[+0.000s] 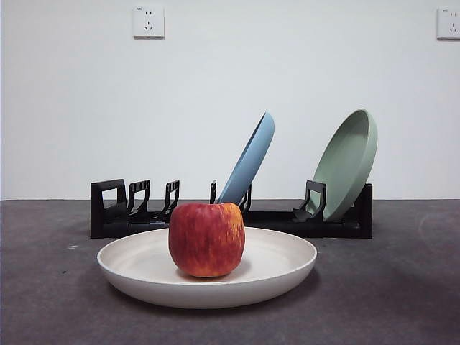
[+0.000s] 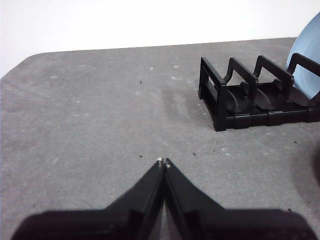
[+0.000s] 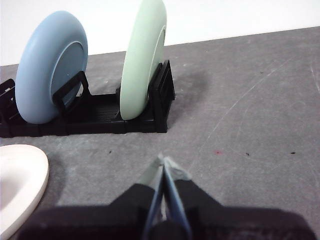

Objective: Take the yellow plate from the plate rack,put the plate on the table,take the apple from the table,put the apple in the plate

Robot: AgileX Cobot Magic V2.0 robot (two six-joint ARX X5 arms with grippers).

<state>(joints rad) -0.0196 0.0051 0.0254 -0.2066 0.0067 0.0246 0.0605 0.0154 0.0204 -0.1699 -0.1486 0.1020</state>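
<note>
Front view: yellow plate (image 1: 287, 267) lies flat on the table (image 1: 402, 287), just in front of the plate rack (image 1: 115, 215). Apple (image 1: 207, 238) sits upright inside the plate, touching its floor, stem dimple up, at about the plate's middle. No arm shows in this view.

Plate rack: stands behind the yellow plate, long side facing the camera. Light blue plate (image 1: 250, 159) leans in a slot near the rack's middle. Sage green plate (image 1: 348, 162) leans in the slot at the far end of the rack from the empty prongs. Both tilt the same way. The prongs at the other end hold nothing.

Left gripper (image 2: 163, 161): jaws pressed together, tips meeting, nothing between them. It hangs over bare table, well apart from the rack's empty end, which shows in the left wrist view with an edge of the blue plate behind it.

Right gripper (image 3: 167, 162): jaws closed tip to tip, holding nothing. It hangs over the table near the rack's sage green end. An edge of the yellow plate shows in the right wrist view, on the rack's near side.

Wall behind the rack: two sockets (image 1: 148, 21).
</note>
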